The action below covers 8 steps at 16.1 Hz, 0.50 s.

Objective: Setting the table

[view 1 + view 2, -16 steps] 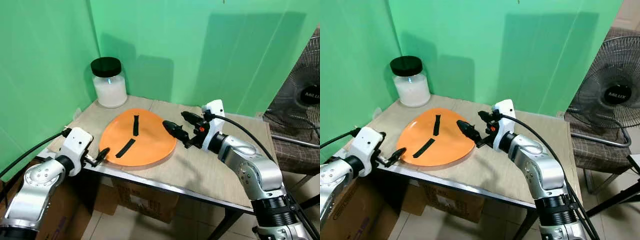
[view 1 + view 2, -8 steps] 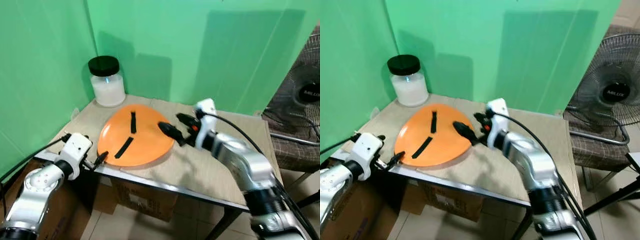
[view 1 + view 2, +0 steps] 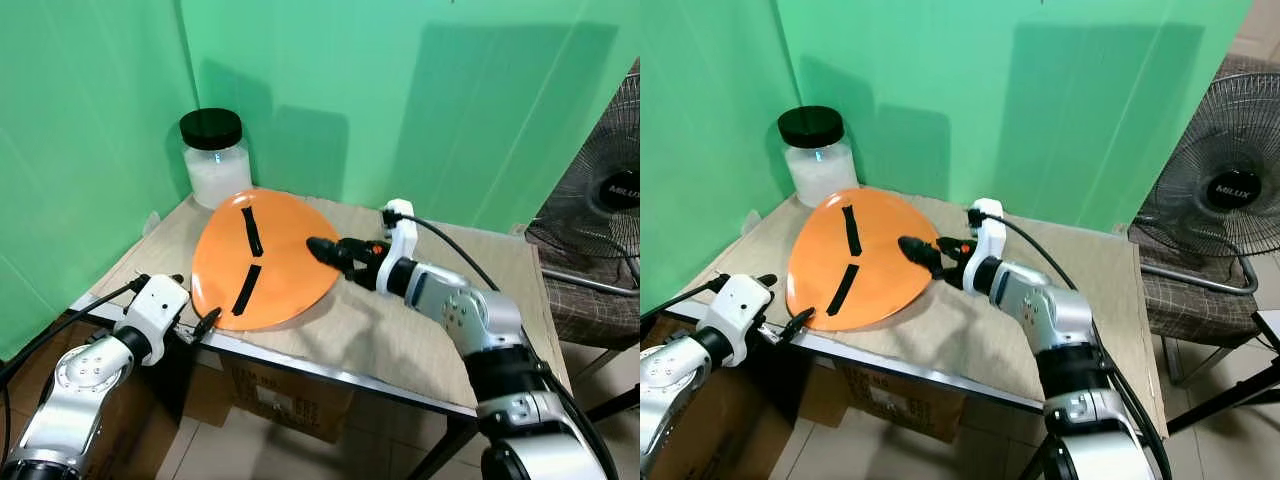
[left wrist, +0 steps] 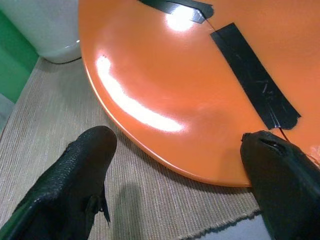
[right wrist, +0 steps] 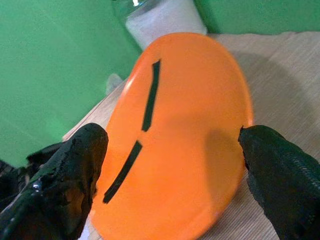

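Note:
An orange plate (image 3: 262,262) with two black tape strips stands tilted on the wooden table (image 3: 420,335), its right side lifted and its face turned toward me. My right gripper (image 3: 322,248) is at the plate's raised right rim. In the right wrist view its fingers (image 5: 65,175) are spread wide, open, with the plate's face (image 5: 175,150) between them. My left gripper (image 3: 205,322) hovers at the table's front left edge, just below the plate's low rim. It is open, and the plate's edge (image 4: 150,100) lies just ahead of its fingers.
A glass jar (image 3: 217,160) of white powder with a black lid stands at the table's back left corner, close behind the plate. Green walls close off the back and left. A fan (image 3: 605,190) stands to the right. Cardboard boxes (image 3: 290,395) sit under the table.
The plate has gone from lying nearly flat to tilted steeply, right rim raised. My right gripper has moved left with that rim. My left gripper has dropped slightly at the table edge.

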Tool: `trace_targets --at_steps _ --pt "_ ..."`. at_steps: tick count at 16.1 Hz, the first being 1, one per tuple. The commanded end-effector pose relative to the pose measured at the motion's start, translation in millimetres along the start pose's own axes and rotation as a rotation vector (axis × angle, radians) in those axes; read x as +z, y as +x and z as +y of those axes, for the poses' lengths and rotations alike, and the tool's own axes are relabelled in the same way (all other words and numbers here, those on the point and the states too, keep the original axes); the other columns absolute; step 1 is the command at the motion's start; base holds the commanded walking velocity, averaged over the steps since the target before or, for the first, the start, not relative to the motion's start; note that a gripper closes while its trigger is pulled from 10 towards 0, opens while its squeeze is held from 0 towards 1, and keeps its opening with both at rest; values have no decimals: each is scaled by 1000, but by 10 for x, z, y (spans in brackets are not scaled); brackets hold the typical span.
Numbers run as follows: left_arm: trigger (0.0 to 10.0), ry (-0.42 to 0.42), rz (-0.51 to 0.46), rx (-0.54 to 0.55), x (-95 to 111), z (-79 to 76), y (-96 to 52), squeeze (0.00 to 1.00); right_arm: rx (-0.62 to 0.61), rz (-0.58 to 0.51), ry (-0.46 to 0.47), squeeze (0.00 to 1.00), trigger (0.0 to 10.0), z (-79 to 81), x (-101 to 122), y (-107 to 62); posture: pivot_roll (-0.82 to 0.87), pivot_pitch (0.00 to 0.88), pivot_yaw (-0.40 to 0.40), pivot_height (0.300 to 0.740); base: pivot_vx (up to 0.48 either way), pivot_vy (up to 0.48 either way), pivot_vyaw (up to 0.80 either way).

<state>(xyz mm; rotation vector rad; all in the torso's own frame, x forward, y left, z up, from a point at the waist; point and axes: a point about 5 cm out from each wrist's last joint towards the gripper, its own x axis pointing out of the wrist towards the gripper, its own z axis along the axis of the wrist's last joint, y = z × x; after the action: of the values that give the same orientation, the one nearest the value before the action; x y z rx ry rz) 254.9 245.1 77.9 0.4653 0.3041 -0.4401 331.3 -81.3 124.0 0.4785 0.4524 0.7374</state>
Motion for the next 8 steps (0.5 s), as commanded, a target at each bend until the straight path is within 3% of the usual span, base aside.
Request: trace_targets --at_steps 1,2,3,8 --pt "10000 -3 89 -48 -170 -119 13 0 -69 -7 13 1000 10000 -54 56 16 -13 0 -58 740 0 0 0" --pt "10000 6 85 -57 -169 -121 23 0 -152 -5 57 745 10000 -125 37 45 -15 0 -60 740 0 0 0" --pt "10000 13 84 -61 -164 -118 30 0 -140 7 110 0 10000 -113 11 57 -14 0 -61 740 0 0 0" --pt "10000 22 78 -67 -151 -98 52 0 -76 89 257 0 10000 3 -118 145 -15 0 -60 740 0 0 0"
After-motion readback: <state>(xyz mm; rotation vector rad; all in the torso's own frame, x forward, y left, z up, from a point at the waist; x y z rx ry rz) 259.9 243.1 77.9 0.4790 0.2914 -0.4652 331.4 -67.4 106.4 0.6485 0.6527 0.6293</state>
